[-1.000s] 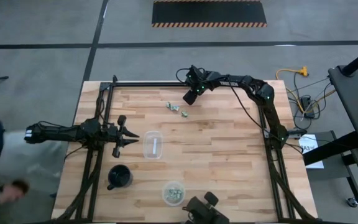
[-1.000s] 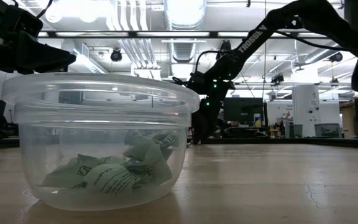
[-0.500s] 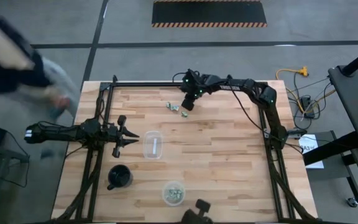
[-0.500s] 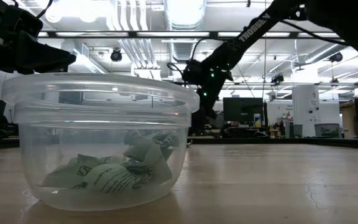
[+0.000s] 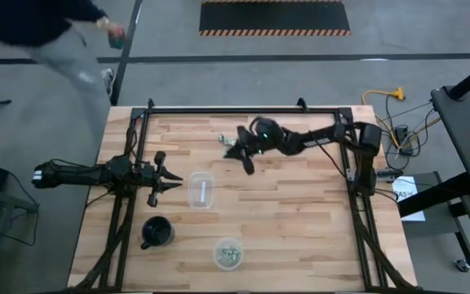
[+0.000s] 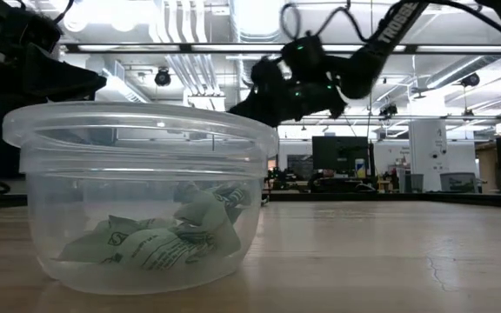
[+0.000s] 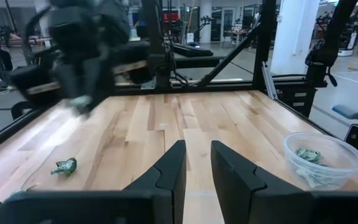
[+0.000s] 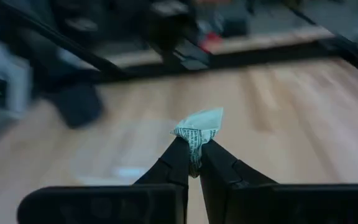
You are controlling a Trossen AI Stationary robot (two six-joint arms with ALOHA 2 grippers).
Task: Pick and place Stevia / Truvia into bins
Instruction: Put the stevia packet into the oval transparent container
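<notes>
Nearest the low camera, at about 6 o'clock on the table, stands the round bin, a clear cup with several crumpled pale green packets heaped in its bottom. At 8 o'clock from the table's middle sits a black mug. Just left of centre lies the square bin with no packet inside. The left gripper waits at 9 o'clock, just beside the square bin and pointing toward it; its fingers stand a narrow gap apart and hold nothing. Farther on, at about 12 o'clock from the centre, the right gripper hangs above the wood, reaching in from the right side and blurred in the high view. Its fingers are pinched together on one Truvia packet, whose crumpled white and green end sticks up past the tips, clear of the table. Just beyond it, at 11 o'clock, a loose packet lies on the boards; the left wrist view also shows a small green one lying flat on the wood. Past the far left corner, on the grey floor, a blurred person in dark top and grey trousers is in view
</notes>
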